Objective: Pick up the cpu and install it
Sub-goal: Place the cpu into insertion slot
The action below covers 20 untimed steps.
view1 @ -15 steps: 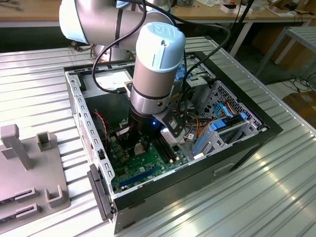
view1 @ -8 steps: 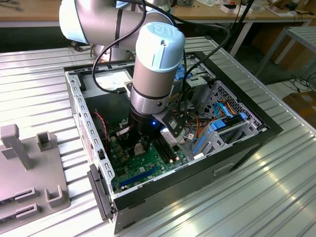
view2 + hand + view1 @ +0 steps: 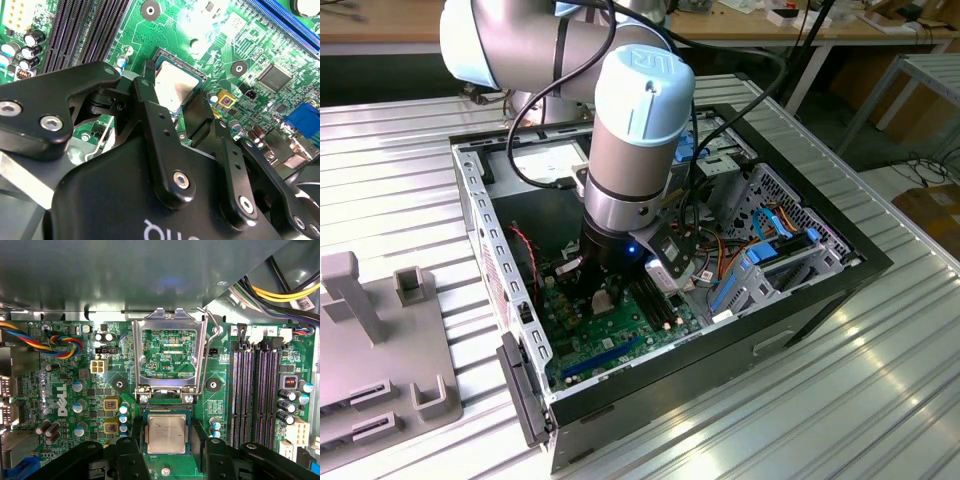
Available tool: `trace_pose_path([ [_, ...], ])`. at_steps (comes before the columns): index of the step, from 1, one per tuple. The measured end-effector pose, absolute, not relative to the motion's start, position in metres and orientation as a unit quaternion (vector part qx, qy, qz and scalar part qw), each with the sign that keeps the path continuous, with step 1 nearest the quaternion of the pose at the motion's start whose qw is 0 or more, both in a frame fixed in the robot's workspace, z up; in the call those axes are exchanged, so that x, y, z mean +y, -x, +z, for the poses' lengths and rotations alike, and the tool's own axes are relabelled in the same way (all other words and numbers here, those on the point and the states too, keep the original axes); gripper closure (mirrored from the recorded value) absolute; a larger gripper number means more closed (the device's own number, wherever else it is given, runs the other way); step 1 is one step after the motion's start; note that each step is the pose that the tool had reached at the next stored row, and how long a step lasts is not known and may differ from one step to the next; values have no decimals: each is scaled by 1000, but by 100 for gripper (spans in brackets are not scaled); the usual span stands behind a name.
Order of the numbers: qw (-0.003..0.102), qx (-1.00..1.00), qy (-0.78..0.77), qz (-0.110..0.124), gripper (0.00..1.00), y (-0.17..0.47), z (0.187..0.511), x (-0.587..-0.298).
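Silver on top, the single cpu point(image 3: 166, 434) lies level within the socket on the green board point(image 3: 220, 365), squared to the socket's edges. The two fingers point(image 3: 136, 437) are set narrow and closed on its two opposite sides, one to each. That suits a thin flat chip, since the top stays free and it can be kept level over the contacts.

The one hollow metal frame point(image 3: 137, 355) is swung up and back just beyond the socket. Its one wire lever point(image 3: 214, 332) is raised beside it, which leaves the seat open to the chip. In my judgement the cpu is in or right at its place, and the frame is not yet shut over it.

Four long black slots point(image 3: 248, 390) run side by side, a little apart from the socket.

In the centre of the exterior view the arm point(image 3: 630, 150) stands nearly upright and reaches down into the open case point(image 3: 670, 400). The case lies on the ribbed metal table point(image 3: 880, 400).
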<state>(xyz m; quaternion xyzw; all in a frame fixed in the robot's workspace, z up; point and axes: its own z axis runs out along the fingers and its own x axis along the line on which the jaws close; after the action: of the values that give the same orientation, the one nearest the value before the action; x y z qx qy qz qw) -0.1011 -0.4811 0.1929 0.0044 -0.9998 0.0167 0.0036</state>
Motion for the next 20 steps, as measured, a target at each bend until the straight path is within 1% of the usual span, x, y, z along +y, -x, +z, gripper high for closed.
trace_pose_path([
  [3,4,-1000,-4,17,52,101,193,-481],
  [4,3,-1000,-4,17,46,101,193,-481],
  [11,4,-1000,-4,17,46,101,193,-481],
  [14,4,-1000,-4,15,46,101,199,-481],
  [20,7,-1000,-4,17,46,101,218,-481],
])
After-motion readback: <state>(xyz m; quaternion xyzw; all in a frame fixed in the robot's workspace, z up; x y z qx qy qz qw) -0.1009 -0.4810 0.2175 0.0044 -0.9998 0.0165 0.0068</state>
